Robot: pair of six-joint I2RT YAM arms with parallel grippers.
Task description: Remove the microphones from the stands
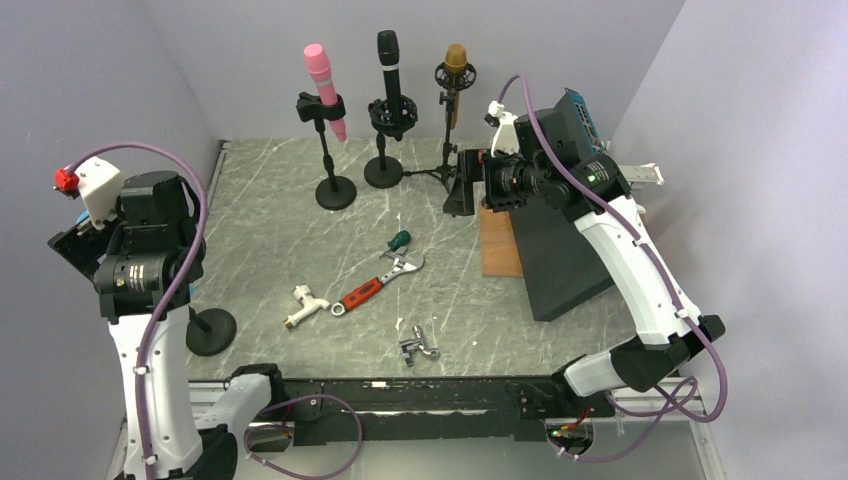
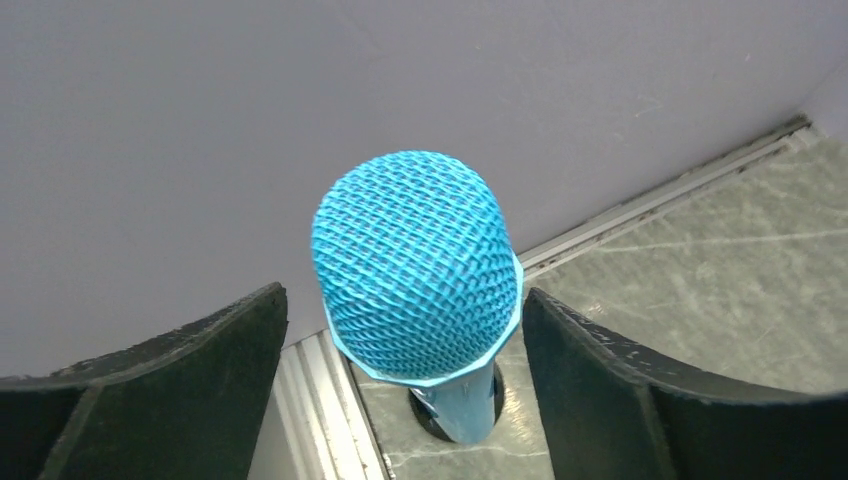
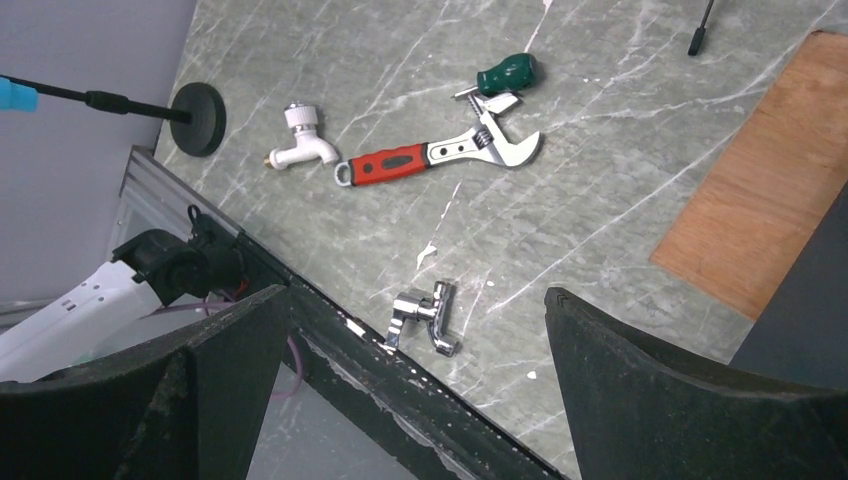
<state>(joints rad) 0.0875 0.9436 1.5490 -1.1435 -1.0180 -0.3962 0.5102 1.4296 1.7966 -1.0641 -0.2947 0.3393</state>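
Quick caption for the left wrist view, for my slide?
Open left pincer flanks the blue microphone head without touching it.

Left hand (image 2: 400, 295) held high, jaws wide apart; right hand (image 3: 417, 293) extended forward, tilted down, equally wide

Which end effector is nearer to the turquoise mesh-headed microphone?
Left. The left end effector straddles the turquoise mesh-headed microphone, open fingers on both sides, not touching. The right end effector hangs open far across the grey marble table, beside the black tripod stand.

Blue mesh-headed microphone (image 2: 415, 270) upright on black stand (image 1: 211, 331)
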